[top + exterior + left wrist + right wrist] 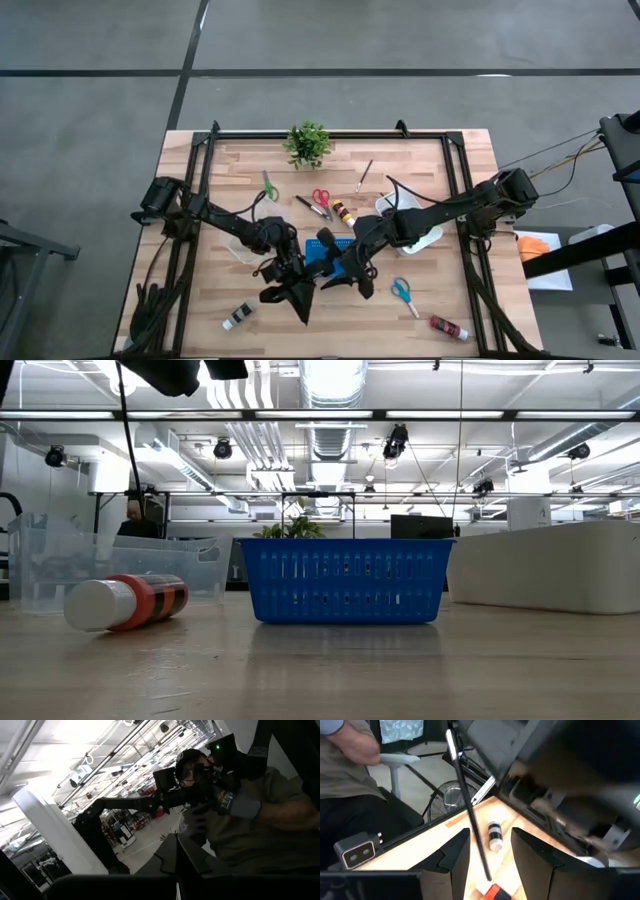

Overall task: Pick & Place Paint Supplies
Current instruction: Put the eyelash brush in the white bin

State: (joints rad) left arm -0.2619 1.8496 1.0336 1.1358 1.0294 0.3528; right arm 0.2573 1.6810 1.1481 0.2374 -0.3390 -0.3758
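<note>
My two grippers meet high above the table, just on the near side of the blue basket [326, 242]. A thin dark brush [472, 825] with a silver ferrule stands nearly upright in the air between the parted fingers of my right gripper [490, 834], touching neither. An orange-red bottle [497, 892] shows far back between those fingers. My left gripper [176, 851] is shut. In the right wrist view its dark bulk [485, 732] meets the brush's top. A white-capped bottle [125, 602] lies on its side on the table. My left gripper is shut at the brush's upper end [452, 747], near the ferrule. The gripper's own bulk hides the place of contact. The brush hangs below it, nearly upright, clear of the table. My right gripper is empty, with the orange-red bottle's end [496, 890] in view far back between its two fingers. The picture's lower edge cuts off the rest. The bottle lies on the table.
On the far half lie green scissors [268, 187], red scissors [320, 198], two brushes [363, 176] [310, 207] and an orange bottle [343, 212]. Blue scissors [403, 291] and a red bottle [448, 327] lie near right. A potted plant [308, 143] stands at the far edge. A person sits beyond the near edge.
</note>
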